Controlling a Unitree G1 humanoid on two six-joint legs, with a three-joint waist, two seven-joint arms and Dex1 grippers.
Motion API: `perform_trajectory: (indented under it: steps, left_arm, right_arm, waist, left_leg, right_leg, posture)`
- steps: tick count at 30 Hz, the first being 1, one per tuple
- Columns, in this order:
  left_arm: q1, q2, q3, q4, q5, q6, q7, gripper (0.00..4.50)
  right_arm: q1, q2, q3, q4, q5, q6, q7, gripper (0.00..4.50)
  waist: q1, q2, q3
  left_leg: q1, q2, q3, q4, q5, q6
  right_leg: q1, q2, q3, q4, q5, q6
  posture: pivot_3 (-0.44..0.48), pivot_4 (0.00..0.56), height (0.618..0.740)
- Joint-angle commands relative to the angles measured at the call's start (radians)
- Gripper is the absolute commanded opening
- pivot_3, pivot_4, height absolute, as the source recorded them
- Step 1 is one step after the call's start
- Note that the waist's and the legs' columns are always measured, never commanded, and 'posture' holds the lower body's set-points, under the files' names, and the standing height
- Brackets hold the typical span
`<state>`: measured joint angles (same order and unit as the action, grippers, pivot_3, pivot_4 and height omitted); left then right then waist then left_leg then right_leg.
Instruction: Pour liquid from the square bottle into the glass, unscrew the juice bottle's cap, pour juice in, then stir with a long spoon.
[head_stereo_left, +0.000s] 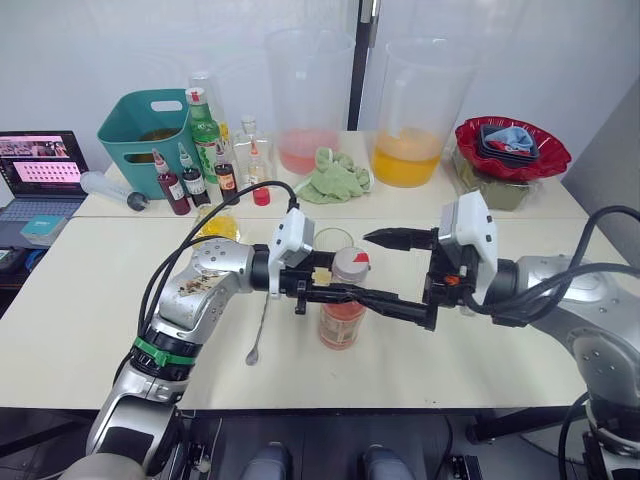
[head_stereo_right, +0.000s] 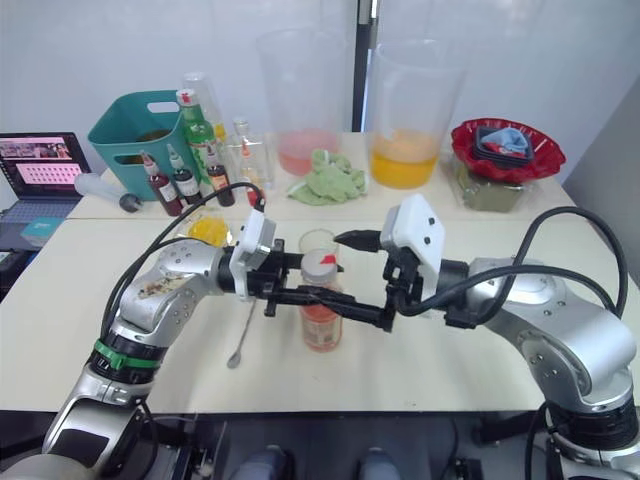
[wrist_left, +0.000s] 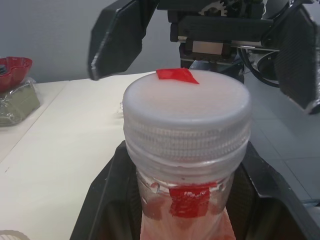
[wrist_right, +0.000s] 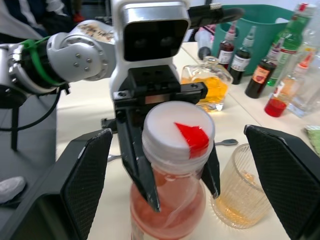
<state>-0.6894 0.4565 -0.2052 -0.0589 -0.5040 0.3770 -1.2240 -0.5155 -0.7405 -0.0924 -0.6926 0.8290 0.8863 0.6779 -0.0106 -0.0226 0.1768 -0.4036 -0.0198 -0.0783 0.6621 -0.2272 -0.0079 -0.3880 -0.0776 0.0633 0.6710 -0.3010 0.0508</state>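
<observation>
Left eye view first: the juice bottle (head_stereo_left: 342, 318) stands upright near the middle of the pale table (head_stereo_left: 90, 320), the left gripper (head_stereo_left: 345, 293) clamped around its neck just under the cap (head_stereo_left: 351, 264), which is screwed on. The right gripper (head_stereo_left: 400, 274) faces it with fingers spread wide, one behind the cap and one in front of it, neither touching. The glass (head_stereo_left: 331, 243) sits just behind the bottle, the long spoon (head_stereo_left: 260, 325) lies flat on the left gripper's side, and the square bottle (head_stereo_left: 219, 226) is further back on that side. Right eye view shows the same layout, with a green cloth (head_stereo_right: 327, 176) and two big pitchers (head_stereo_right: 406, 110) at the rear. Left wrist view looks straight at the white ribbed cap with its red sticker, black fingers (wrist_left: 107, 195) hugging the neck below. Right wrist view has both of its broad pads (wrist_right: 87, 182) set well apart either side of the bottle, the glass holding a little yellow liquid.
</observation>
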Motion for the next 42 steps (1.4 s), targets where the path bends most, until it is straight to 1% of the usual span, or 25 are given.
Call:
perform_trajectory:
  steps: [1, 3, 4, 6, 10, 12, 14, 17, 19, 20, 23, 27, 29, 31, 33, 35, 36, 39, 42]
  left_arm:
    - [0.002, -0.002, -0.035, 0.019, 0.036, 0.003, -0.012, 1.63]
    - [0.001, -0.002, -0.034, 0.021, 0.037, 0.001, -0.013, 1.63]
    - [0.001, -0.002, -0.033, 0.021, 0.039, 0.000, -0.013, 1.63]
    - [0.001, -0.002, -0.032, 0.020, 0.040, 0.000, -0.011, 1.63]
    - [0.008, 0.004, -0.027, 0.008, 0.038, 0.007, -0.006, 1.63]
    - [0.018, 0.010, -0.021, -0.005, 0.037, 0.013, 0.000, 1.63]
    - [0.024, 0.015, -0.017, -0.014, 0.036, 0.017, 0.006, 1.63]
    - [0.031, 0.023, -0.010, -0.027, 0.035, 0.024, 0.014, 1.63]
    - [0.040, 0.030, -0.007, -0.035, 0.034, 0.029, 0.016, 1.63]
    - [0.045, 0.032, -0.007, -0.041, 0.033, 0.032, 0.020, 1.63]
    - [0.057, 0.040, -0.002, -0.064, 0.030, 0.044, 0.033, 1.63]
    - [0.071, 0.052, 0.001, -0.091, 0.026, 0.054, 0.043, 1.63]
    - [0.075, 0.054, 0.002, -0.100, 0.025, 0.058, 0.050, 1.63]
    - [0.075, 0.055, 0.002, -0.103, 0.022, 0.061, 0.057, 1.63]
    - [0.078, 0.056, 0.002, -0.108, 0.018, 0.063, 0.060, 1.63]
    - [0.080, 0.054, 0.001, -0.111, 0.016, 0.065, 0.063, 1.63]
    - [0.078, 0.051, -0.001, -0.108, 0.016, 0.063, 0.062, 1.63]
    - [0.071, 0.043, -0.006, -0.095, 0.018, 0.057, 0.057, 1.63]
    - [0.060, 0.035, -0.011, -0.076, 0.019, 0.048, 0.047, 1.63]
  right_arm:
    - [-0.005, 0.013, -0.002, -0.023, 0.009, 0.012, -0.058, 4.46]
    - [-0.008, 0.018, 0.007, -0.017, 0.008, 0.014, -0.069, 4.46]
    - [-0.008, 0.020, 0.008, -0.014, 0.017, 0.022, -0.074, 4.23]
    - [-0.009, 0.026, 0.008, -0.010, 0.033, 0.030, -0.078, 3.67]
    - [-0.015, 0.029, 0.019, -0.002, 0.048, 0.030, -0.072, 2.30]
    - [-0.021, 0.026, 0.033, 0.009, 0.048, 0.009, -0.037, 1.70]
    - [-0.029, 0.015, 0.050, 0.026, 0.039, -0.019, 0.020, 1.69]
    - [-0.062, -0.019, 0.095, 0.122, 0.016, -0.096, 0.224, 1.69]
    - [-0.124, -0.011, 0.119, 0.227, 0.010, -0.140, 0.341, 1.69]
    - [-0.161, -0.012, 0.142, 0.282, -0.019, -0.175, 0.401, 1.69]
    - [-0.280, -0.030, 0.247, 0.473, -0.141, -0.305, 0.645, 1.69]
    - [-0.407, 0.020, 0.285, 0.713, -0.205, -0.406, 0.817, 1.69]
    - [-0.446, 0.032, 0.291, 0.772, -0.220, -0.419, 0.870, 1.69]
    - [-0.477, 0.031, 0.289, 0.798, -0.220, -0.394, 0.900, 2.75]
    - [-0.490, -0.006, 0.283, 0.782, -0.210, -0.351, 0.921, 3.42]
    - [-0.486, -0.030, 0.250, 0.749, -0.188, -0.313, 0.899, 4.08]
    - [-0.468, -0.041, 0.220, 0.711, -0.173, -0.294, 0.863, 4.47]
    - [-0.384, -0.049, 0.136, 0.572, -0.158, -0.269, 0.729, 4.47]
    - [-0.293, -0.032, 0.077, 0.433, -0.155, -0.219, 0.563, 4.47]
  waist:
    - [0.000, 0.000, 0.000]
    - [0.000, 0.000, 0.000]
    - [0.000, 0.000, 0.000]
    - [-0.001, 0.000, 0.000]
    - [-0.001, 0.000, 0.000]
    - [-0.001, 0.000, 0.000]
    - [-0.002, 0.000, 0.000]
    - [-0.003, 0.000, 0.000]
    - [-0.005, 0.000, 0.000]
    - [-0.006, 0.000, 0.000]
    - [-0.008, 0.000, 0.000]
    - [-0.008, 0.000, 0.000]
    - [-0.007, 0.000, 0.000]
    - [-0.006, 0.000, 0.000]
    - [-0.003, 0.000, 0.000]
    - [-0.003, 0.000, 0.000]
    - [-0.003, 0.000, 0.000]
    - [-0.003, 0.000, 0.000]
    - [-0.003, 0.000, 0.000]
  left_leg:
    - [0.000, 0.000, 0.000, 0.000, 0.000, 0.000]
    - [0.000, 0.000, 0.000, 0.000, 0.000, 0.000]
    - [0.000, 0.000, 0.000, 0.000, 0.000, 0.000]
    - [0.000, 0.000, 0.000, 0.000, 0.000, 0.000]
    - [0.000, 0.000, 0.000, 0.000, 0.000, 0.000]
    - [0.000, 0.000, 0.000, 0.000, 0.000, 0.000]
    - [0.000, 0.000, 0.000, 0.000, 0.000, 0.000]
    - [0.000, 0.000, 0.001, 0.000, 0.000, 0.000]
    - [0.001, 0.000, 0.001, 0.000, 0.000, 0.000]
    - [0.001, 0.000, 0.001, 0.000, 0.000, 0.000]
    - [0.001, 0.000, 0.001, 0.000, 0.000, 0.000]
    - [0.000, 0.000, 0.001, 0.000, 0.000, 0.000]
    - [0.000, 0.000, 0.001, 0.000, 0.000, 0.000]
    - [0.000, 0.001, 0.000, 0.000, 0.000, 0.000]
    - [-0.001, 0.001, 0.000, 0.000, 0.000, 0.000]
    - [-0.001, 0.001, 0.000, 0.000, 0.000, 0.000]
    - [-0.001, 0.001, 0.000, 0.000, 0.000, 0.000]
    - [-0.001, 0.001, 0.000, -0.001, 0.000, 0.000]
    - [-0.001, 0.001, 0.000, -0.001, 0.000, 0.000]
  right_leg:
    - [0.000, 0.000, 0.000, 0.000, 0.000, 0.000]
    - [0.000, 0.000, 0.000, 0.000, 0.000, 0.000]
    - [0.000, 0.000, 0.000, 0.000, 0.000, 0.000]
    - [0.000, 0.000, 0.000, 0.000, 0.000, 0.000]
    - [0.000, 0.000, 0.000, 0.000, 0.000, 0.000]
    - [0.000, 0.000, 0.000, 0.000, 0.000, 0.000]
    - [0.000, 0.000, 0.000, 0.000, 0.000, 0.000]
    - [0.000, 0.001, 0.000, -0.001, 0.000, 0.000]
    - [0.001, 0.001, 0.000, -0.002, 0.000, 0.000]
    - [0.001, 0.001, 0.000, -0.002, 0.000, 0.000]
    - [0.000, 0.001, 0.000, -0.002, 0.000, 0.000]
    - [0.000, 0.001, 0.000, -0.003, 0.000, 0.000]
    - [0.000, 0.001, 0.000, -0.003, 0.000, 0.000]
    - [0.000, 0.001, -0.001, -0.003, 0.000, 0.000]
    - [-0.001, 0.000, -0.001, -0.002, 0.000, 0.000]
    - [-0.001, 0.000, -0.001, -0.002, 0.000, 0.000]
    - [-0.001, 0.000, -0.001, -0.002, 0.000, 0.000]
    - [-0.001, 0.000, -0.001, -0.002, 0.000, 0.000]
    - [-0.001, 0.000, -0.001, -0.002, 0.000, 0.000]
  posture:
    - [0.000, 0.150, 0.740]
    - [0.000, 0.150, 0.740]
    - [0.000, 0.150, 0.740]
    - [0.000, 0.150, 0.740]
    - [0.000, 0.150, 0.740]
    - [0.000, 0.150, 0.740]
    - [0.000, 0.150, 0.740]
    - [0.000, 0.150, 0.740]
    - [0.000, 0.150, 0.740]
    - [0.000, 0.150, 0.740]
    - [0.000, 0.150, 0.740]
    - [0.000, 0.150, 0.740]
    - [0.000, 0.150, 0.740]
    - [0.000, 0.150, 0.740]
    - [0.000, 0.150, 0.740]
    - [0.000, 0.150, 0.740]
    - [0.000, 0.150, 0.740]
    - [0.000, 0.150, 0.740]
    - [0.000, 0.150, 0.740]
